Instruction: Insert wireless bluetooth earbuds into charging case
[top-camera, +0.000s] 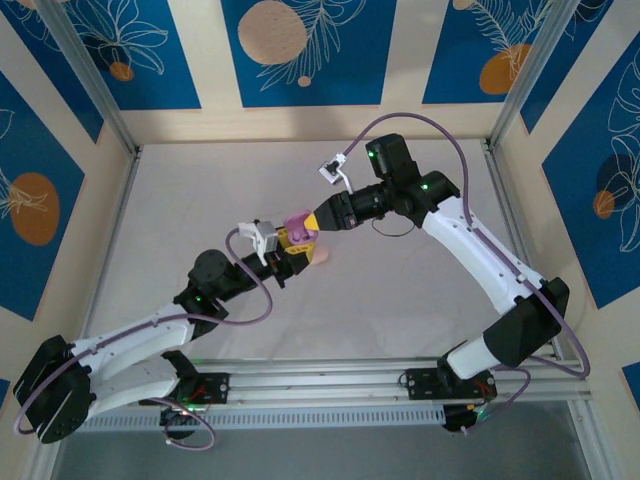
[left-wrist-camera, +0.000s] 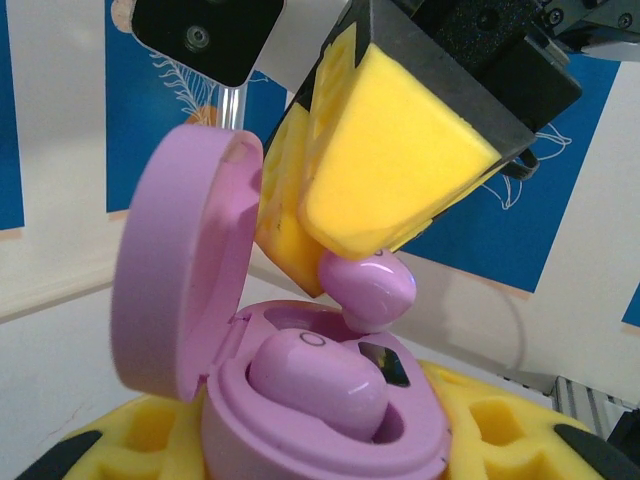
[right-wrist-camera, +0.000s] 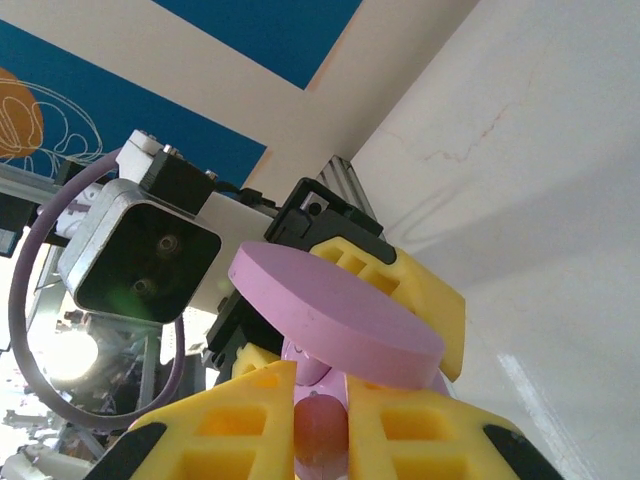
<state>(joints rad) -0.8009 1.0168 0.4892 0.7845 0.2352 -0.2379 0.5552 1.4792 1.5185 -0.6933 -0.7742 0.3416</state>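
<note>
As the right hand (right-wrist-camera: 322, 420) pinches it, the earbud (left-wrist-camera: 370, 288) overhangs the case (left-wrist-camera: 175, 270).

Open lilac charging case (left-wrist-camera: 330, 455), 1 earbud (left-wrist-camera: 315, 385) seated inside.
The right gripper (left-wrist-camera: 325, 265) pinches a 2nd earbud (left-wrist-camera: 372, 290) just above the case; the lid (left-wrist-camera: 180, 260) stands upright at left, and the left gripper's yellow fingers (left-wrist-camera: 495, 425) flank the base.

Pale table (top-camera: 400, 290), small peach item (top-camera: 319, 258) lying mid-surface
</note>
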